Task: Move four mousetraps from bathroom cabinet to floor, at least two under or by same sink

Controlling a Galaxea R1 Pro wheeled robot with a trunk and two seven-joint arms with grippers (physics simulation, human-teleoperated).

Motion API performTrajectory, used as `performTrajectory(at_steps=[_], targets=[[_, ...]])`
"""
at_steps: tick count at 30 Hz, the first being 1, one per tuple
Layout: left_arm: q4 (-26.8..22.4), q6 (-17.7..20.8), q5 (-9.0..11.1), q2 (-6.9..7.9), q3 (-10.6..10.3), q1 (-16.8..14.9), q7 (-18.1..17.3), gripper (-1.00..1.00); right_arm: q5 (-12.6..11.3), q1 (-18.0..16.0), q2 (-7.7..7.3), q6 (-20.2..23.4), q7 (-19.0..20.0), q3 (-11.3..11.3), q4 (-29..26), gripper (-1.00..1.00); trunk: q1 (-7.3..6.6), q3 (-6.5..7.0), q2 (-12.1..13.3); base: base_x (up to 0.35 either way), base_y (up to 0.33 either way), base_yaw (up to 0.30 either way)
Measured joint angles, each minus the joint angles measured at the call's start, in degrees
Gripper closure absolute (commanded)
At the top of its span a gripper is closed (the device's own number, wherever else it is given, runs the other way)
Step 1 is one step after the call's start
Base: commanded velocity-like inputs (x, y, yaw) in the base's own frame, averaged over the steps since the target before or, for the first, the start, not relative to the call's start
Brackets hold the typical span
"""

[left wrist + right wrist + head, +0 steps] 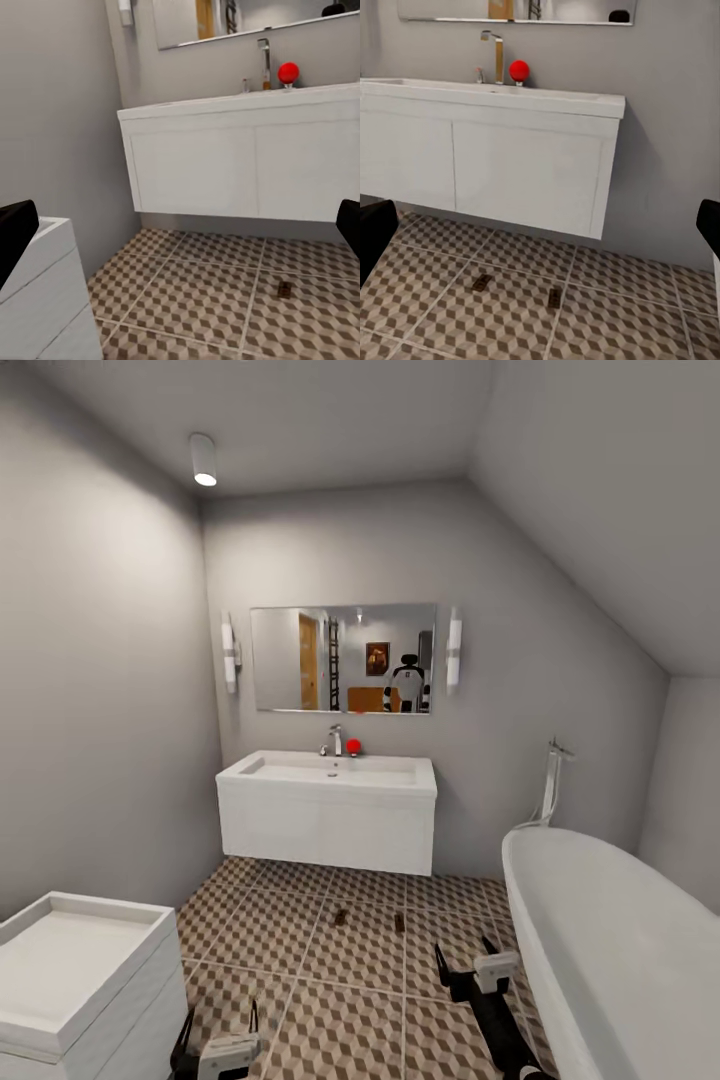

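Two mousetraps [340,916] [399,923] already lie on the tiled floor [290,940], just in front of the wall-hung sink [328,810]: small, flat, dark-brown slabs, too small here to make out details. My left pincer [222,1028] and right pincer [468,961] both hang spread wide and carry nothing. Two traps seem to remain, so I should turn back for the cabinet, steering wide of the bathtub [620,950] and the white unit [85,980].
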Motion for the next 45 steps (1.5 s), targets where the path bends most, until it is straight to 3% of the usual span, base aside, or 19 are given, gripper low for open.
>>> performTrajectory(at_steps=[7, 18, 45], targets=[[8.23, -8.57, 0.06, -0.25, 0.05, 0.65, 0.06, -1.00, 0.00, 0.22, 0.01, -0.74, -0.08, -0.03, 1.22, -1.00, -1.54, 1.26, 2.81, 0.000, 0.000, 0.000], [15.84, -8.61, -0.04, -0.59, 0.07, 2.00, -0.09, -1.00, -0.06, 1.61, -0.21, -0.86, -0.43, -0.06, 1.49, -1.00, -3.95, 3.24, 7.22, 0.000, 0.000, 0.000], [16.87, -8.63, -0.45, -0.40, 0.00, 5.34, -1.61, -1.00, -0.08, 4.05, -0.47, -1.25, -0.50, -0.11, 1.59, -1.00, -9.89, 8.00, 18.00, 0.000, 0.000, 0.000]])
